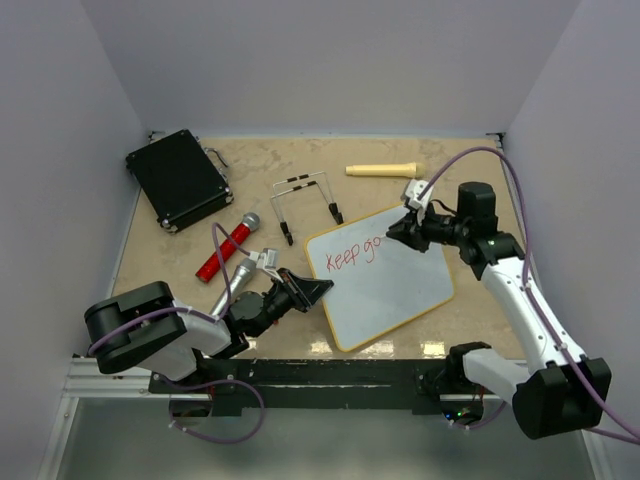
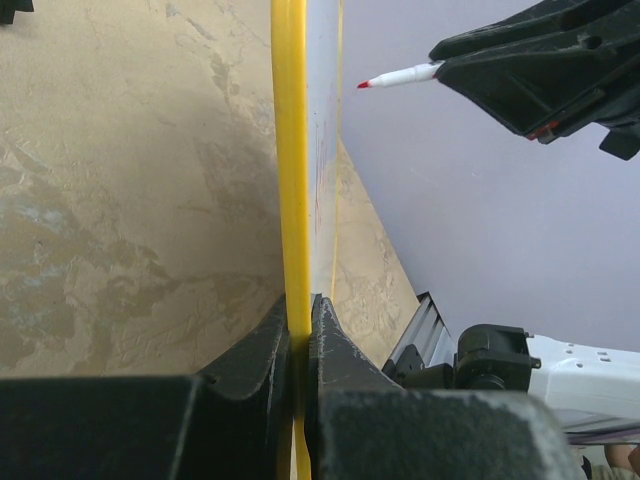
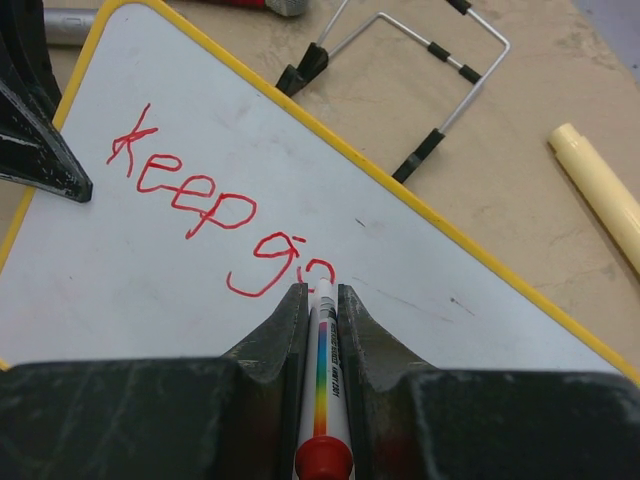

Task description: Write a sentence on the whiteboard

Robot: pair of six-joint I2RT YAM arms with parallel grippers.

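Right wrist: the right end effector [image 3: 322, 292] pinches a white marker [image 3: 324, 335], tip at the sentence [image 3: 200, 195], red "Keep go", on the glossy whiteboard [image 3: 120, 290]. The left end effector [image 2: 300, 312] is clamped on its thin yellow edge.

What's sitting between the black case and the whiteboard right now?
The top view shows a wire stand with black grips there, plus a red microphone beside it, on its left.

On the table [image 1: 260, 165] lie a black case [image 1: 180, 180], wire stand [image 1: 308, 205], cream stick [image 1: 383, 170] and red microphone [image 1: 228, 248].
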